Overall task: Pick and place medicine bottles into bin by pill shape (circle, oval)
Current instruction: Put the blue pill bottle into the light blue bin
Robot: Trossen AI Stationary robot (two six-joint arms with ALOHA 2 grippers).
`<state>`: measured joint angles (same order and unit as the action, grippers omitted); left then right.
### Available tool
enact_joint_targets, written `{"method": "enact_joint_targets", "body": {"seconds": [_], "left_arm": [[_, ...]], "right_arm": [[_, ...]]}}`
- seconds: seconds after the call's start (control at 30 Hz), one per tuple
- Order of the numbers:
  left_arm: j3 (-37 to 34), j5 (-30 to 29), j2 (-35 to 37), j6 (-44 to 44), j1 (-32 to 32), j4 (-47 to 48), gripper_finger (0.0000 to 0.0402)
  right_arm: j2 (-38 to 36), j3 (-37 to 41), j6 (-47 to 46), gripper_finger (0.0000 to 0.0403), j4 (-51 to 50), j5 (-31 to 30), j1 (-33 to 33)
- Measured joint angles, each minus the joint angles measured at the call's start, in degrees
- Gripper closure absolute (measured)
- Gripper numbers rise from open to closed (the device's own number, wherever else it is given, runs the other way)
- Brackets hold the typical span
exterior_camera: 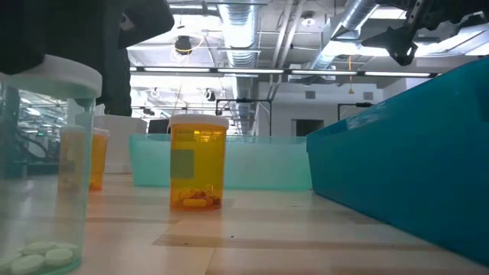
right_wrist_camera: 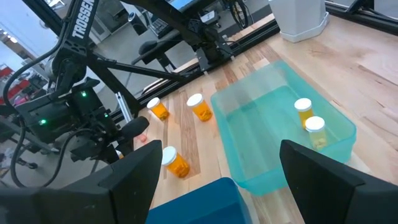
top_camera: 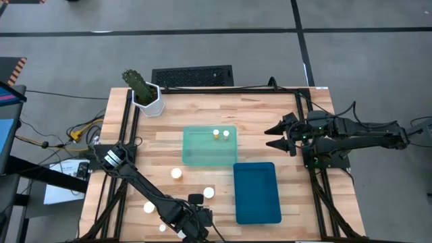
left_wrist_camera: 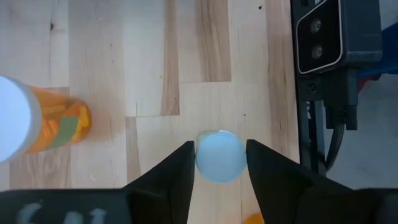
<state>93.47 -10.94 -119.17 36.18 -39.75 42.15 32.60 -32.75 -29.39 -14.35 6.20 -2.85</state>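
Two of my fingers (left_wrist_camera: pixel 180 177) flank a white-capped bottle (left_wrist_camera: pixel 220 155) at the table's (top_camera: pixel 283 135) near edge; my left gripper (left_wrist_camera: pixel 219 167) brackets the cap, though I cannot tell if it grips. Just past it stand more bottles (top_camera: pixel 176 173). Farther on, the pale teal tray (top_camera: pixel 196 156) holds two bottles (top_camera: pixel 221 134); the dark blue tray (top_camera: pixel 256 202) sits beside it. My right gripper (top_camera: pixel 273 135) hovers apart, spread wide, at the right edge.

Orange bottles (right_wrist_camera: pixel 201 107) with white caps; pale aqua bin (top_camera: pixel 196 154); deep teal bin (top_camera: pixel 257 193); light wood table (top_camera: pixel 270 118).
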Motion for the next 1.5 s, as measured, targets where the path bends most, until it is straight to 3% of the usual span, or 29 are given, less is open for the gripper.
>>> {"method": "enact_joint_targets", "body": {"seconds": [0.2,0.53,0.77,1.0,1.27,1.5], "left_arm": [[0.0,-0.1,0.0,0.0,0.0,0.0,0.0291],[1.2,0.3,0.1,2.4,0.5,1.8,0.0295],[9.6,0.6,0.4,2.7,1.2,10.0,0.0292],[19.9,-2.4,0.5,1.1,3.2,25.7,0.0289],[23.0,-8.9,7.6,-3.6,11.6,36.4,0.0288],[20.9,-13.1,12.5,-14.0,25.8,38.3,0.0287]], "right_arm": [[0.0,0.0,0.0,0.0069,0.0,0.0,0.0],[0.0,0.0,0.0,0.0069,0.0,0.0,0.0],[0.0,0.0,-0.1,0.0069,0.0,0.0,0.0],[0.0,0.0,-0.1,0.0069,0.0,0.0,0.0],[0.0,0.0,-0.1,0.0069,0.0,0.0,0.0],[0.0,0.0,1.0,0.0069,-0.1,0.0,-0.1]]}}
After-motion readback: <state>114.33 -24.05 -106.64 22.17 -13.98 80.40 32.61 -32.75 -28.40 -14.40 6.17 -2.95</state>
